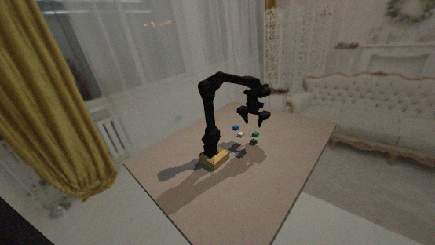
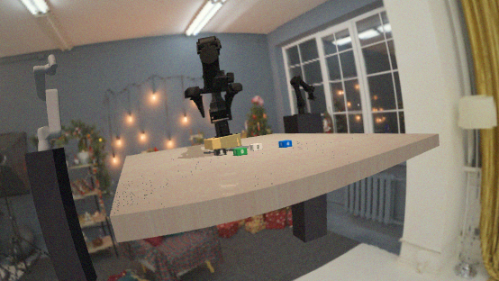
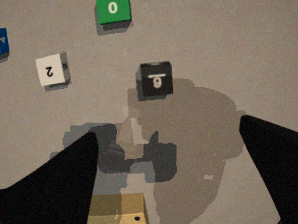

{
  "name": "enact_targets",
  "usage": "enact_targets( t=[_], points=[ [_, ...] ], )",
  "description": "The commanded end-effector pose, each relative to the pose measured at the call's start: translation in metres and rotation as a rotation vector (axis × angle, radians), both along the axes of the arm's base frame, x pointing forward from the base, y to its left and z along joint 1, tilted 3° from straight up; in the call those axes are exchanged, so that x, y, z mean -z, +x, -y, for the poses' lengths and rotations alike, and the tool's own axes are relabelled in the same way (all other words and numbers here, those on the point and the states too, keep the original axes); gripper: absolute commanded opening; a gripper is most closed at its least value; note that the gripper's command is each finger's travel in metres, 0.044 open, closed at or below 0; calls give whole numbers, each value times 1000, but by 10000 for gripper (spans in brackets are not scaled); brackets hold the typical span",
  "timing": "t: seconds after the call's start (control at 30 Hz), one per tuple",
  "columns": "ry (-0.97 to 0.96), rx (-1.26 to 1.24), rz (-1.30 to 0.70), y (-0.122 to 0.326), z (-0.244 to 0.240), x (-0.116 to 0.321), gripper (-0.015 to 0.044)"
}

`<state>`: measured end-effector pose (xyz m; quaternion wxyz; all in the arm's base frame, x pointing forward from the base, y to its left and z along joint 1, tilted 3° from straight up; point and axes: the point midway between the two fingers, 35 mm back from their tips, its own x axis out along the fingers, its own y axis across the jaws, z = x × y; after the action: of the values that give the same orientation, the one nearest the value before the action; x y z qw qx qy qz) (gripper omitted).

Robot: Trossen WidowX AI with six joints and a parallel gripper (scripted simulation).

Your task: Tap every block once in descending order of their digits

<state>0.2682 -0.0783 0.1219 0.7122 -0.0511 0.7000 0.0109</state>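
Note:
A black block (image 1: 254,142) (image 2: 220,152) (image 3: 156,80) shows a 6 or 9 with a bar above it in the wrist view; I cannot tell which. A white block (image 1: 240,134) (image 2: 256,147) (image 3: 50,71) shows an upside-down 2. A green block (image 1: 255,134) (image 2: 240,151) (image 3: 114,12) shows 0 at the wrist view's top edge. A blue block (image 1: 235,128) (image 2: 285,144) (image 3: 3,42) shows 4, cut off at the left edge. My gripper (image 1: 253,124) (image 2: 216,117) (image 3: 170,132) is open and empty, pointing down high above the table and touching no block.
The yellow arm base (image 1: 213,159) (image 2: 222,142) (image 3: 117,205) stands on the table (image 1: 235,196) (image 2: 203,185), close to the black and white blocks. The black block lies nearest the green and white ones. Arm shadows fall beside the black block.

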Motion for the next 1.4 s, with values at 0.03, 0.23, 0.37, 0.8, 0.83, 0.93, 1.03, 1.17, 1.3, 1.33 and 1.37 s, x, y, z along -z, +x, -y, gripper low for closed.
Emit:
enact_targets(
  t=[0.03,0.23,0.37,0.8,0.83,0.93,1.03,1.17,1.3,1.33,1.37],
  points=[
    [-9,-5,-10,-1,3,0,400],
    [-9,-5,-10,-1,3,0,400],
    [-9,-5,-10,-1,3,0,400],
    [1,-5,-8,24,-112,7,400],
    [1,-5,-8,24,-114,7,400],
    [1,-5,-8,24,-114,7,400],
    [1,-5,-8,24,-114,7,400],
    [1,-5,-8,24,-114,7,400],
    [1,-5,-8,24,-114,7,400],
    [1,-5,-8,24,-114,7,400],
    [1,-5,-8,24,-114,7,400]
  ],
)
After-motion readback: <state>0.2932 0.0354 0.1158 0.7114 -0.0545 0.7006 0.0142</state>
